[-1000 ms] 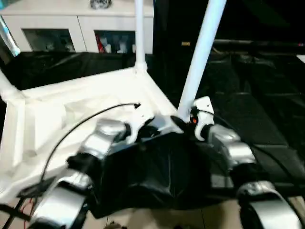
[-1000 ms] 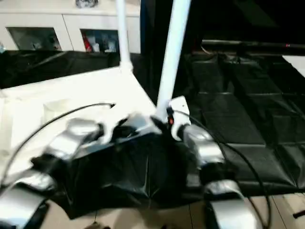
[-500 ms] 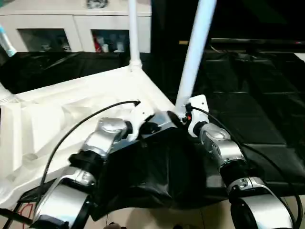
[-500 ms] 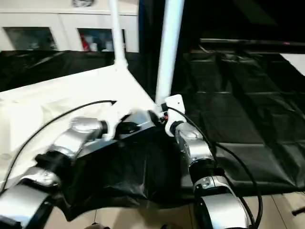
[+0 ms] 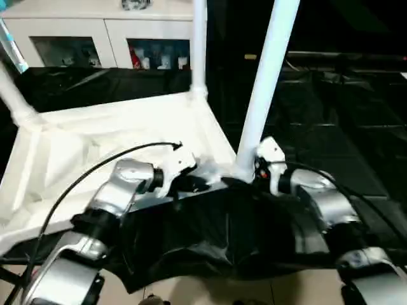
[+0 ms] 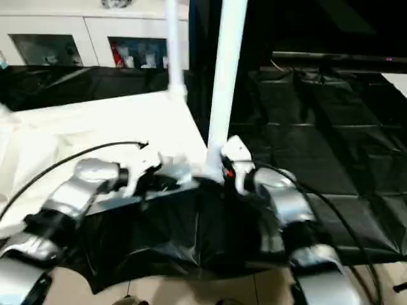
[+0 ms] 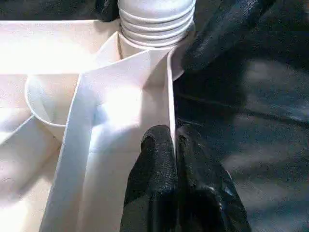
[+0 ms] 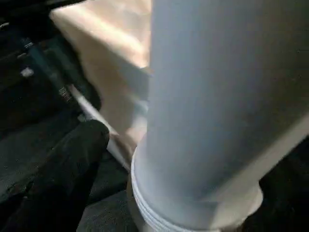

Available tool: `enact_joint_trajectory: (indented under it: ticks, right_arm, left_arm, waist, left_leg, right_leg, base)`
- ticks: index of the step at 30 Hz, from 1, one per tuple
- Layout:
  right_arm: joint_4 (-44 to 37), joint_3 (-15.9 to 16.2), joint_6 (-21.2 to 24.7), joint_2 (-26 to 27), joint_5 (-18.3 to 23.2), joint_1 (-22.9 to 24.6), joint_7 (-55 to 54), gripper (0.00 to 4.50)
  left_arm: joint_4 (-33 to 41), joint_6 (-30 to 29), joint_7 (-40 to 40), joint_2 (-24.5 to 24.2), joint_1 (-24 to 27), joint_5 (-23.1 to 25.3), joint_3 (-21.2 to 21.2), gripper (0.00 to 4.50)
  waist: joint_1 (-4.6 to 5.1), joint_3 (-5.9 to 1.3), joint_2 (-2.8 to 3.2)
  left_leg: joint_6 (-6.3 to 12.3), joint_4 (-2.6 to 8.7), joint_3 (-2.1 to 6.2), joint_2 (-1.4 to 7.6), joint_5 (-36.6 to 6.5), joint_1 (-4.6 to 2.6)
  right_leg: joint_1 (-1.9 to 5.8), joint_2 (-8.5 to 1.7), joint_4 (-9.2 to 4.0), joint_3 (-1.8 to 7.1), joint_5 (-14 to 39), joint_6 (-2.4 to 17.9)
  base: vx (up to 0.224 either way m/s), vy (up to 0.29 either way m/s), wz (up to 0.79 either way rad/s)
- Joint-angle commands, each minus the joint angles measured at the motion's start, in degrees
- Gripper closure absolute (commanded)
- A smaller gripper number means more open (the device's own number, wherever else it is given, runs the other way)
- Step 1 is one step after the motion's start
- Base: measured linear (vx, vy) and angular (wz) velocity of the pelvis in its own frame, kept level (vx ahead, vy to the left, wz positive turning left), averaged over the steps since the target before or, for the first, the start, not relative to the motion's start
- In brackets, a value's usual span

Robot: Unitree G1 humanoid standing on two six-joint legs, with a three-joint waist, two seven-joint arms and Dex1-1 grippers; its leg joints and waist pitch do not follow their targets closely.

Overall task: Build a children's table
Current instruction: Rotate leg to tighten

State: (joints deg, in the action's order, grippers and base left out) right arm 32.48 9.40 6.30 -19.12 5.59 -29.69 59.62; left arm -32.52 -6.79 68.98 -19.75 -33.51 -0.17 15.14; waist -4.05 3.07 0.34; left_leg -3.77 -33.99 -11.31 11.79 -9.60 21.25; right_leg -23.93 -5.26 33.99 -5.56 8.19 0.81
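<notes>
Left gripper [image 7: 176, 145] pinched shut on thin rim of tabletop [image 5: 108, 136]; right gripper [image 8: 159, 159] spread wide around leg [image 5: 266, 82], not clamping. Plastic likely light, stiff, slick; grip leg low, near flared end.

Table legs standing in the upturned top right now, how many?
3: near-right corner leg by the right gripper, far-right corner leg, far-left corner leg. A fourth may sit beyond the picture's edge.
</notes>
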Motion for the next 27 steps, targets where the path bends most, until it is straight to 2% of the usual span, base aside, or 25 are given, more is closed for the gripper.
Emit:
enact_joint_trajectory:
  ticks: [1, 10, 14, 16, 20, 22, 23, 25, 26, 27]
  right_arm:
    - [-2.3, 1.1, 1.5, -0.6, 1.3, 0.2, 2.6, 0.24]
    - [-5.9, 2.3, 4.1, -2.0, 1.7, 1.5, 6.3, 0.95]
    - [-6.5, 2.5, 4.7, -1.7, 2.0, 2.0, 6.4, 1.48]
    - [-5.1, 1.4, 2.4, 0.5, 1.7, 2.1, 3.0, 1.48]
    - [-1.7, 0.3, 2.8, 2.9, 0.0, 1.2, -3.7, 1.7]
    - [1.8, -0.5, 2.5, 5.3, -1.7, 0.2, -11.0, 1.73]
    - [3.5, -1.2, 2.5, 6.8, -2.1, -0.4, -14.7, 1.74]
    - [6.4, -3.3, 3.5, 10.3, -1.5, -1.6, -21.8, 1.75]
    - [6.4, -3.3, 3.5, 10.3, -1.5, -1.6, -21.8, 1.75]
    - [8.5, -5.0, 4.5, 12.8, -0.9, -2.7, -26.4, 1.75]
  left_arm:
    - [4.0, 0.6, 4.6, 0.4, -0.1, -3.3, 1.0, 4.5]
    - [6.3, 0.6, 7.4, -1.5, 1.9, -2.8, 2.3, 4.5]
    - [6.3, 0.8, 6.4, -1.3, 2.1, -2.7, 2.2, 4.5]
    - [3.5, 2.8, 0.9, 0.3, 0.8, -1.0, 1.3, 4.5]
    - [0.6, 3.5, -4.0, 1.6, -0.7, 0.9, 0.7, 4.5]
    - [-1.8, 2.6, -8.7, 3.2, -2.3, 1.9, -0.1, 4.5]
    - [-2.8, 1.7, -10.8, 4.3, -3.2, 1.7, -0.8, 4.5]
    - [-4.4, -0.5, -15.2, 6.9, -5.1, 1.2, -2.2, 4.5]
    - [-4.4, -0.5, -15.2, 6.9, -5.1, 1.2, -2.2, 4.5]
    - [-5.9, -1.5, -18.8, 8.8, -6.6, 1.3, -3.0, 4.5]
  waist:
    - [-0.19, -3.81, -0.34]
    - [-0.81, -3.75, -0.43]
    - [-0.81, -3.72, -0.63]
    - [-0.72, -3.73, -0.65]
    - [-0.58, -3.68, -0.77]
    - [-0.04, -3.44, -0.76]
    - [-0.03, -3.58, -0.82]
    - [0.48, -3.52, -0.84]
    - [0.57, -3.55, -0.88]
    - [0.7, -3.54, -0.73]
  left_leg:
    - [2.67, 4.16, 0.83, 1.71, -17.6, -0.76]
    - [1.78, 4.26, 0.92, 1.77, -17.9, -0.94]
    - [1.78, 4.22, 0.92, 1.64, -17.5, -0.87]
    - [1.73, 4.18, 0.95, 1.67, -17.6, -0.9]
    - [1.22, 4.16, 1.04, 1.43, -17.7, -0.96]
    - [0.41, 4.06, 1.08, 1.08, -19.2, -1.28]
    - [0.16, 4.03, 1.21, 1.05, -19.0, -1.22]
    - [0.13, 3.93, 1.23, 0.98, -19.4, -1.41]
    - [0.19, 3.99, 1.28, 0.99, -19.4, -1.32]
    - [0.46, 4.06, 1.25, 1.1, -19.2, -1.24]
  right_leg:
    - [2.97, -3.1, -4.66, 2.77, 22.9, 9.9]
    - [2.77, -3.22, -4.77, 2.81, 24.4, 9.1]
    - [2.76, -3.22, -4.9, 2.79, 25.5, 8.4]
    - [2.53, -3.33, -4.98, 2.82, 25.9, 8.2]
    - [2.59, -3.37, -5.31, 2.67, 28.3, 7.0]
    - [2.18, -3.28, -5.88, 2.36, 32.4, 5.9]
    - [2.41, -3.46, -5.86, 2.28, 32.9, 5.5]
    - [2.07, -3.41, -6.23, 2.18, 34.1, 5.0]
    - [2.2, -3.43, -6.22, 2.13, 34.0, 5.0]
    - [2.13, -3.38, -6.22, 2.25, 33.2, 5.1]
  base:
    - [0.0, 0.0, 0.0]
    - [0.0, 0.0, 0.0]
    - [0.0, 0.0, 0.0]
    - [0.0, 0.0, 0.0]
    - [0.0, 0.0, 0.0]
    - [0.0, 0.0, 0.0]
    - [0.0, 0.0, 0.0]
    - [0.0, 0.0, 0.0]
    - [0.0, 0.0, 0.0]
    - [0.0, 0.0, 0.0]
